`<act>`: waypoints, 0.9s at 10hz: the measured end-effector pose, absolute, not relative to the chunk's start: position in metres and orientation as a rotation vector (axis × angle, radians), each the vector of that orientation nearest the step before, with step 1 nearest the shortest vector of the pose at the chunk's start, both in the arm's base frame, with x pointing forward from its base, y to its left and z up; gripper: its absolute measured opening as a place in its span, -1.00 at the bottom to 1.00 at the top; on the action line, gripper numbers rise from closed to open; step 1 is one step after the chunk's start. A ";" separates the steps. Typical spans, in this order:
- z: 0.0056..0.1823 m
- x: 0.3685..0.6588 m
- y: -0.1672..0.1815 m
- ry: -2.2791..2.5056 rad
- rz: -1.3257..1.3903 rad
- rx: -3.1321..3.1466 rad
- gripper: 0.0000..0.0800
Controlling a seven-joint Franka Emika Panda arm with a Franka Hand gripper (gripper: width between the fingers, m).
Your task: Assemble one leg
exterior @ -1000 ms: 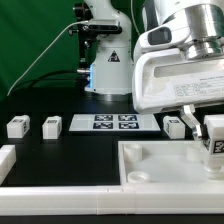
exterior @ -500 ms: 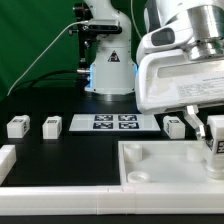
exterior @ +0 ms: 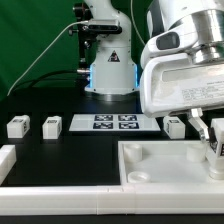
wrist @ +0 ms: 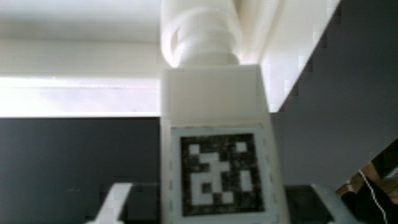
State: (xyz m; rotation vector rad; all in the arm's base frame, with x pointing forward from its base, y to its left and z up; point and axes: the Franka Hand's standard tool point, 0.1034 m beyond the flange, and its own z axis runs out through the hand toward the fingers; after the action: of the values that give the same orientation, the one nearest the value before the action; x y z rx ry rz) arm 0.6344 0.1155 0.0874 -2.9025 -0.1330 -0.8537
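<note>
Since half a second ago the claw [exterior: 210, 140] has slid a little toward three o'clock in the exterior view. The small white chunky plastic leg [exterior: 216, 158] has gone with it, so less of the block and its tag shows at the picture's edge than before.

The claw is pinching the leg. In the wrist view the leg fills the middle between the two fingers [wrist: 118, 206], its black-and-white square tag [wrist: 217, 172] facing the camera and a rounded white peg [wrist: 199, 40] at its far end.

In the exterior view the leg stands upright at about four o'clock, over the three-o'clock side of the large white square plastic panel with a raised rim [exterior: 150, 185]. I cannot tell whether it touches the panel.

Behind the panel, on the black tabletop [exterior: 70, 160], three more small white tagged blocks sit in a row: two near nine o'clock [exterior: 17, 126] [exterior: 51, 126] and one toward three o'clock [exterior: 174, 126]. The thin flat white marker board [exterior: 113, 123] lies between them.
</note>
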 end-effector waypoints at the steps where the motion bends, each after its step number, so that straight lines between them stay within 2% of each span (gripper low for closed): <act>1: 0.086 0.634 0.116 -0.133 -0.855 -2.902 -0.27; 9: 0.079 0.633 0.116 -0.133 -0.941 -2.883 -0.26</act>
State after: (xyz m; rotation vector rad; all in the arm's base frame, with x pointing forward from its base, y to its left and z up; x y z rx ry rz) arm 0.6335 0.1164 0.0786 -2.8834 -0.1329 -0.9413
